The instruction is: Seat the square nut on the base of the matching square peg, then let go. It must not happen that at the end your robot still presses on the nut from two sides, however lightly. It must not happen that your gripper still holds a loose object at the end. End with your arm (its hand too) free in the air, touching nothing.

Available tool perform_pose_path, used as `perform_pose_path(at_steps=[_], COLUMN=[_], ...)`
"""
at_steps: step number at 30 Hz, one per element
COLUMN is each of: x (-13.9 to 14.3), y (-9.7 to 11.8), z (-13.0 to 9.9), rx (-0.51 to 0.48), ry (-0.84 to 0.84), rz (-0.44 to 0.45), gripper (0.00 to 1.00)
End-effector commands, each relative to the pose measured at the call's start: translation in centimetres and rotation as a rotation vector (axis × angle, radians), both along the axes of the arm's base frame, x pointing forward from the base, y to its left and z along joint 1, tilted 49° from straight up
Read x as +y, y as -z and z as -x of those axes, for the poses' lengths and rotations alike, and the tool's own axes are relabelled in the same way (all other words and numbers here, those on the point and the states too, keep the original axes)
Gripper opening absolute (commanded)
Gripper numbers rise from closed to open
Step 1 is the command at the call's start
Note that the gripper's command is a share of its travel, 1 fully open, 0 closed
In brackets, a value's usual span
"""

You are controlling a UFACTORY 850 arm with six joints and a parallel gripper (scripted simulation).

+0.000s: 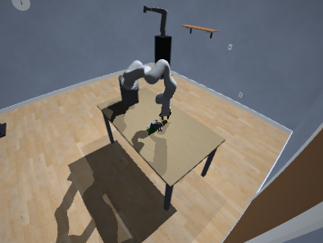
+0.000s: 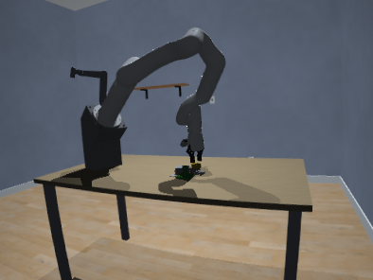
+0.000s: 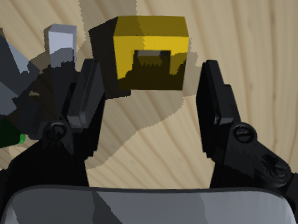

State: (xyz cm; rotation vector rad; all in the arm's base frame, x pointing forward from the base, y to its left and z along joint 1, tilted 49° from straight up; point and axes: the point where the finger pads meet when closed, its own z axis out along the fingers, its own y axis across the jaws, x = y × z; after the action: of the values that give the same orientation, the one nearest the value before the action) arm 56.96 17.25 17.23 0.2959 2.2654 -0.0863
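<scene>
Square nut (image 3: 149,51) on table (image 3: 220,23) — between spread end effector (image 3: 149,106) fingers, untouched

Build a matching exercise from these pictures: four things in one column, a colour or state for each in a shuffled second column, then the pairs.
Things
1. square nut
2. gripper
3. wall shelf
4. table

Colours or states
A. open, holding nothing
B. yellow
C. dark legs, pale wooden top
D. brown board on two brackets

Pairs: 1-B, 2-A, 3-D, 4-C
</scene>
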Motion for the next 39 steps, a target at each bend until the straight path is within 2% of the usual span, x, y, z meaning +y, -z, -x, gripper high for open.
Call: perform_pose_path(at_steps=[1, 13, 14, 39], x=[-0.25, -0.51, -0.51, -0.51], y=[1.2, 2.09, 2.09, 2.07], z=[-1.39, -2.26, -2.26, -2.23], rx=[-0.001, 0.0, 0.0, 0.0], ry=[-0.001, -0.001, -0.001, -0.001], rz=[-0.001, -0.002, -0.002, -0.002], gripper=[0.6, 0.6, 0.0, 0.0])
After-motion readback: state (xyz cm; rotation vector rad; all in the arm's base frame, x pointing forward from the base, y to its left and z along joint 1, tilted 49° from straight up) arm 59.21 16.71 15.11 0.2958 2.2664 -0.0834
